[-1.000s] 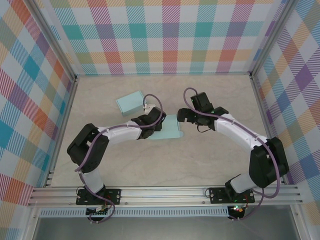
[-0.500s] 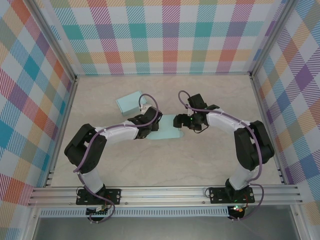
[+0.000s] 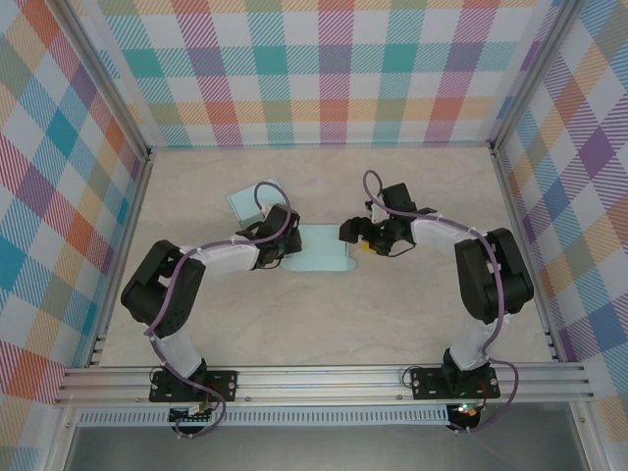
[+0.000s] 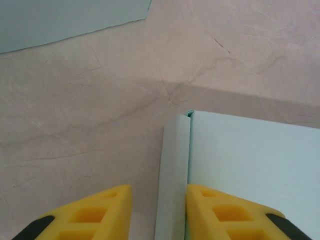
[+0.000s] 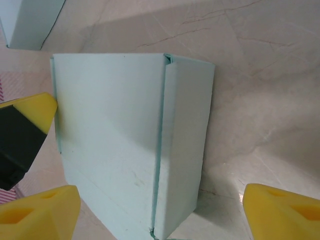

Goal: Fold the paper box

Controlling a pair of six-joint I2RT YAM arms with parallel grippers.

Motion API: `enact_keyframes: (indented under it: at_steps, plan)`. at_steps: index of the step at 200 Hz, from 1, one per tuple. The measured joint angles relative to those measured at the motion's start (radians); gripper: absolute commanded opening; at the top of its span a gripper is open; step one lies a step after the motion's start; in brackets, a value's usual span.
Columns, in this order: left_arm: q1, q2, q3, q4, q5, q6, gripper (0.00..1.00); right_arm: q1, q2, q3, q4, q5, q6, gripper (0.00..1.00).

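Observation:
The light blue paper box (image 3: 324,251) lies in the middle of the table between both grippers. My left gripper (image 3: 287,239) is at its left edge. In the left wrist view the raised side wall (image 4: 172,175) stands between the yellow fingers (image 4: 225,215); one finger touches it and a gap remains at the other. My right gripper (image 3: 355,235) is at the box's right end, open wide. The right wrist view has the box (image 5: 125,145), its side panel folded up, between the spread fingertips (image 5: 45,212).
A second light blue box (image 3: 245,201) sits behind and left of the first, partly under the left arm's cable, and its corner (image 5: 27,20) lies beyond the first box. Checkered walls close off three sides. Bare table lies in front of the box.
My left gripper has moved left and its jaws have narrowed around the side wall. My right arm has drawn in toward the box's right end.

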State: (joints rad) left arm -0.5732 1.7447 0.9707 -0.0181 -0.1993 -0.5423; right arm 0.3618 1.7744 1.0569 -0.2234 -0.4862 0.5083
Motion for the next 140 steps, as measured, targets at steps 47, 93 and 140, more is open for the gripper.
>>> enact_keyframes:
  at_steps: [47, 93, 140]
  plan:
    - [0.012, -0.002, -0.014, 0.03, 0.028, -0.016, 0.32, -0.002, 0.056, -0.008, 0.093, -0.092, 0.047, 0.82]
    - [0.019, -0.002, -0.019, 0.044, 0.041, -0.019, 0.32, -0.002, 0.103, -0.027, 0.18, -0.152, 0.095, 0.81]
    - [0.025, -0.002, -0.021, 0.048, 0.045, -0.022, 0.33, -0.003, 0.116, -0.054, 0.256, -0.204, 0.136, 0.78]
